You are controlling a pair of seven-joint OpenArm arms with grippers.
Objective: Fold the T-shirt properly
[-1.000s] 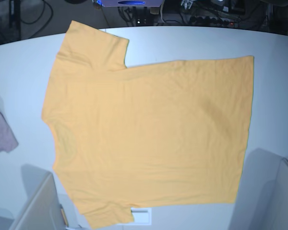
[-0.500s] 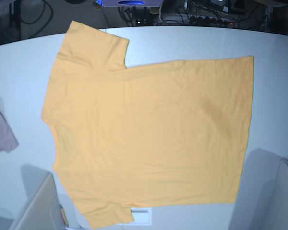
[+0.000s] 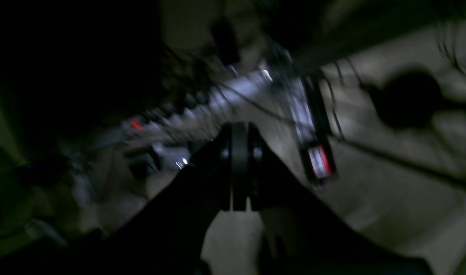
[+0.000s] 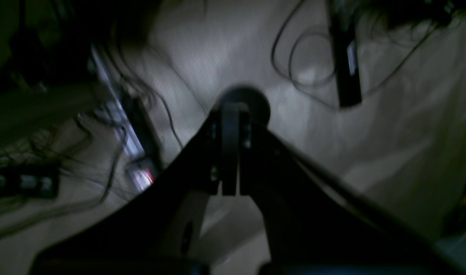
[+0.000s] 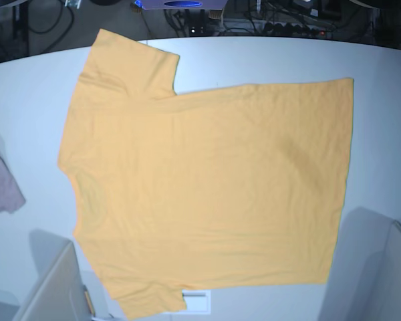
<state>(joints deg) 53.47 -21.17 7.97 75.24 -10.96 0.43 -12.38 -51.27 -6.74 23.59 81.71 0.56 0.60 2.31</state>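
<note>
item: T-shirt (image 5: 207,194), orange-yellow, short-sleeved
side shown: plain, no print visible
state: spread flat and unfolded, only faint creases
pose: lying sideways in the base view; collar at the left, straight hem at the right
sleeves: one reaches toward the far edge at upper left; the other lies at the near edge, lower left
place: covers most of the middle of the white table (image 5: 381,127)

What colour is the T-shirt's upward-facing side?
Plain orange-yellow, no print visible on the T-shirt; clearest in the base view.
</note>
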